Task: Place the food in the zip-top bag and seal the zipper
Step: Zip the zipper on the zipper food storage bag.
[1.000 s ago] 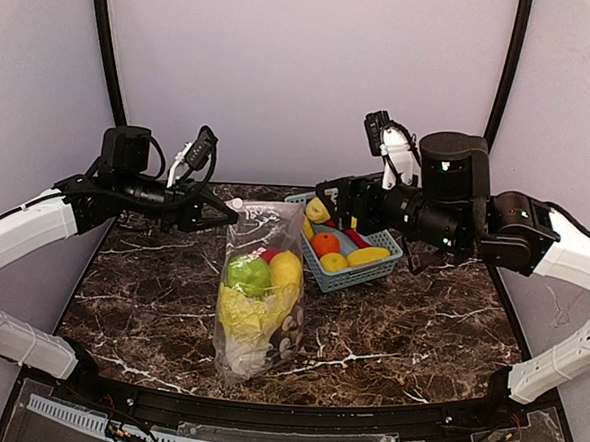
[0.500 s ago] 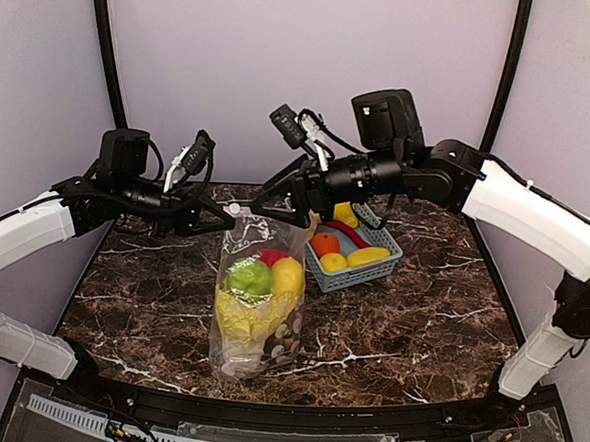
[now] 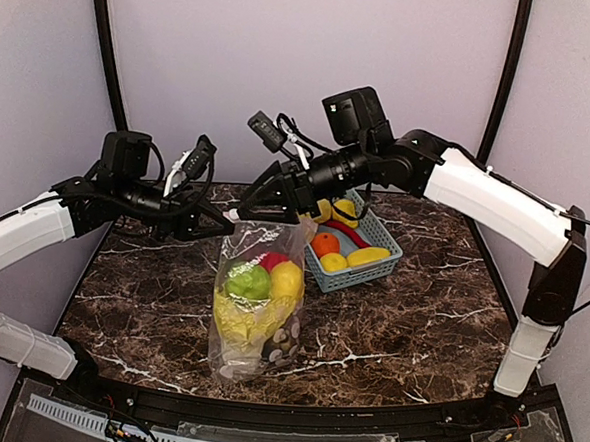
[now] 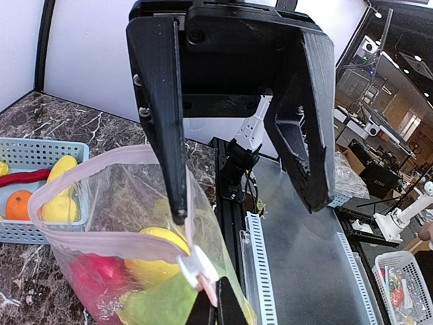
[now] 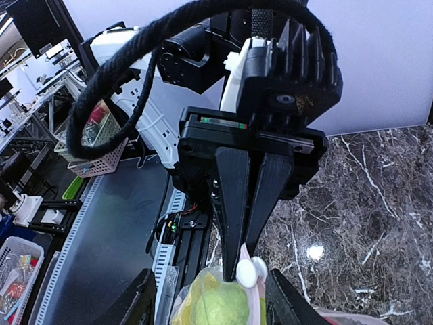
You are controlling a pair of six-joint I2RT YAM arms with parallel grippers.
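Bag (image 3: 261,241): upright in the middle of the table (image 3: 419,329), bottom resting on the marble, mouth open at the top.
Zipper (image 4: 108,238): unsealed, and we see its 2 pink sides bowed apart in a loop.
Left gripper (image 5: 242,254): jaws pinched tight on the zipper's end, right by the white slider (image 4: 196,265). The right wrist view gives us the clearest look.
Right gripper (image 4: 247,210): jaws apart and gripping nothing. It hangs at the bag's mouth, nose to nose with the left gripper.
Right fingers (image 4: 169,135): 1 crosses the pink rim in the left wrist view and the other stands outside the bag. We cannot tell if either touches.
Food (image 3: 237,318): inside the bag we have the yellow cabbage low down, a green piece (image 3: 248,281) and a yellow piece (image 3: 286,278) side by side above it, and a red piece (image 3: 271,257) behind them.
Basket (image 3: 357,276): light blue, just right of the bag and a little behind it.
Basket load: an orange (image 3: 325,244), yellow pieces and a red one, partly hidden under the right arm.
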